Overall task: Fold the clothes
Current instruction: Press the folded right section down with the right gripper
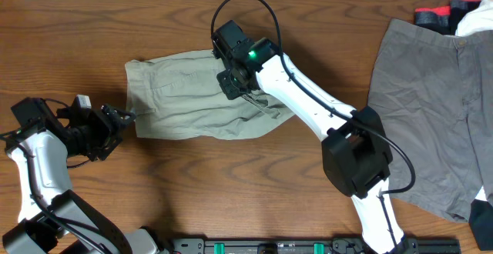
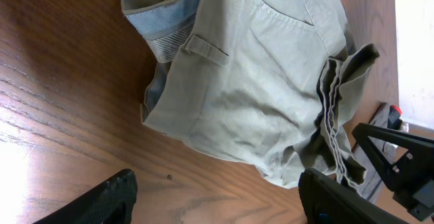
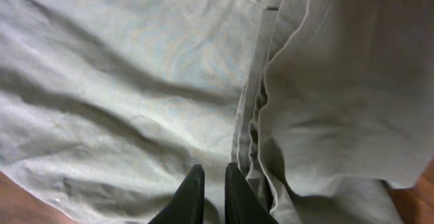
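The light khaki shorts [image 1: 185,100] lie folded on the wooden table, waistband toward the left. My right gripper [image 1: 235,78] is over their right part, its fingers [image 3: 213,173] shut with only a thin gap. They sit on the khaki cloth [image 3: 122,81] next to stacked folded edges, and some cloth shows between them. My left gripper [image 1: 115,123] is open and empty above bare wood [image 2: 215,193], just left of the waistband end [image 2: 169,34]. The grey shorts [image 1: 431,115] lie spread flat at the right.
Red, black and white items [image 1: 451,14] lie at the table's back right corner, touching the grey shorts. The right arm's base [image 1: 341,245] stands between the two pairs. A black bar [image 1: 308,246] runs along the front edge.
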`<state>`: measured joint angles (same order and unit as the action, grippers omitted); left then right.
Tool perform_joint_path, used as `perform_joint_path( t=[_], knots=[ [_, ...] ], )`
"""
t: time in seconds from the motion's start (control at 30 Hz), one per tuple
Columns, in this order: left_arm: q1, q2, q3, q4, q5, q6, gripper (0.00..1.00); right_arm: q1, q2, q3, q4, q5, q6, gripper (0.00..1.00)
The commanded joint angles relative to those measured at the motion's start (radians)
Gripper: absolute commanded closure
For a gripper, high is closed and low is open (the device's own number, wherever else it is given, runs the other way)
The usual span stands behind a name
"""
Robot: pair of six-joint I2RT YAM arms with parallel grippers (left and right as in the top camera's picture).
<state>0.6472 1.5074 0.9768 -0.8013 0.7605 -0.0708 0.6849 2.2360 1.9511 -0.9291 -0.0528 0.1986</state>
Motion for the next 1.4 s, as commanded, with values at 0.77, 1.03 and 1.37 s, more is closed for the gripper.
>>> perform_joint_path(
  t=[0.77, 1.03, 1.37],
  knots=[
    [0.002, 0.001, 0.005, 0.013, 0.018, 0.006, 0.22, -0.16, -0.146, -0.066, -0.321, -0.147, -0.447, 0.3],
    [0.002, 0.001, 0.005, 0.018, 0.018, 0.006, 0.22, -0.078, -0.145, -0.243, -0.21, 0.068, -0.446, 0.23],
    [0.002, 0.001, 0.005, 0.018, 0.018, 0.006, 0.22, -0.031, -0.145, -0.273, -0.153, 0.182, -0.342, 0.76]
  ],
)
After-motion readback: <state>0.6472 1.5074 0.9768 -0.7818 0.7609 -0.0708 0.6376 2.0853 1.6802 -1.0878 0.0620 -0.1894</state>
